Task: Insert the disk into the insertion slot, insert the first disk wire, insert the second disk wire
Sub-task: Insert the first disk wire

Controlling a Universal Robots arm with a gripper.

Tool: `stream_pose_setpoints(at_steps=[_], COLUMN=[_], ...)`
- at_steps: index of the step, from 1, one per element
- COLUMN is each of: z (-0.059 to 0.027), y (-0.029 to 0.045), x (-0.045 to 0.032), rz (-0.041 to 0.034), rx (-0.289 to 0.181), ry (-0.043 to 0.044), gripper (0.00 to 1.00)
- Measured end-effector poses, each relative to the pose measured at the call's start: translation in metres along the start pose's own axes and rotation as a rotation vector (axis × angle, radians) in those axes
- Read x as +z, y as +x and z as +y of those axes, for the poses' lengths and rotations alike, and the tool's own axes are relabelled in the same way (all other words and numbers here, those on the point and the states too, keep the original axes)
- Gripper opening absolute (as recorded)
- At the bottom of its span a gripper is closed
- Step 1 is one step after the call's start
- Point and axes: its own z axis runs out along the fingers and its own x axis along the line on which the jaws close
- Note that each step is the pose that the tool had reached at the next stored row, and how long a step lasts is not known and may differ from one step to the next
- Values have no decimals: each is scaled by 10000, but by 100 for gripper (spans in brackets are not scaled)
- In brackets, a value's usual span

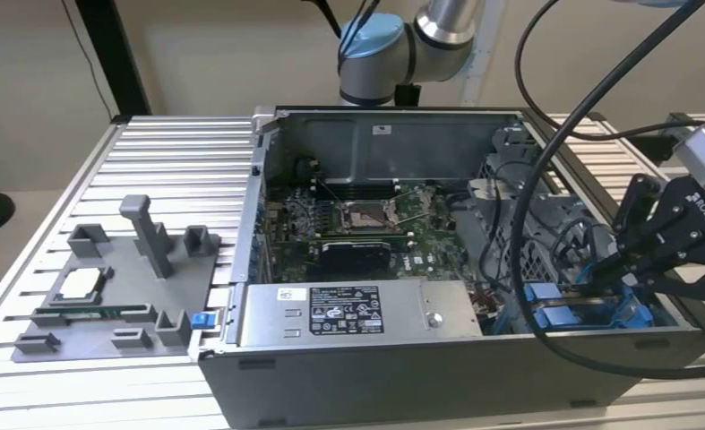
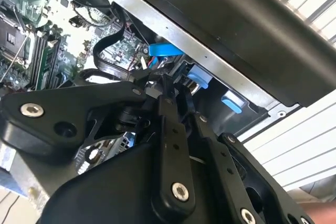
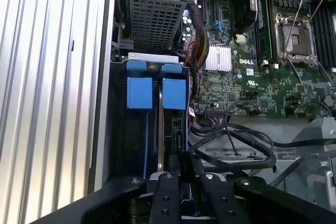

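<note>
Spans the exterior view: a slatted metal table (image 1: 173, 152), carrying an open computer case (image 1: 424, 376) at centre, lid off to give reach from above. At nine o'clock of the case, a grey parts fixture (image 1: 101, 305), parked clear of the work. Inside the case, at twelve o'clock, the motherboard (image 1: 365, 224); at six, the labelled power-supply box (image 1: 340, 313). Looping in from one o'clock, thick black cables (image 1: 531, 206), slack enough to follow the wrist.

At four o'clock of the case, the insertion slot (image 3: 155, 56), tucked into the corner. Seated in it on edge, the disk (image 3: 175, 94), its blue tab level with a second blue carrier (image 3: 139, 93) just beside it. Looks fully home, so the first step is judged done.

Reaching down into that same corner, the gripper (image 1: 609, 278), tilted to line the fingertips up with the disk's end. Jaws drawn nearly together, seemingly pinching a narrow dark connector (image 3: 185, 163), probably a disk wire's plug, held end-on for a straight push. Near the fingertips in the second wrist view, a flat blue cable (image 2: 165, 50), outside the grip.
</note>
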Motion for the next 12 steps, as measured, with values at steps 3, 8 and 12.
stream_pose_setpoints(at_steps=[3,8,12], z=[-2,-6,-9], y=[4,8,12], x=[12,29,43], rz=[-3,-8,-2], rx=[13,15,17], ry=[2,3,3], gripper=[0,0,0])
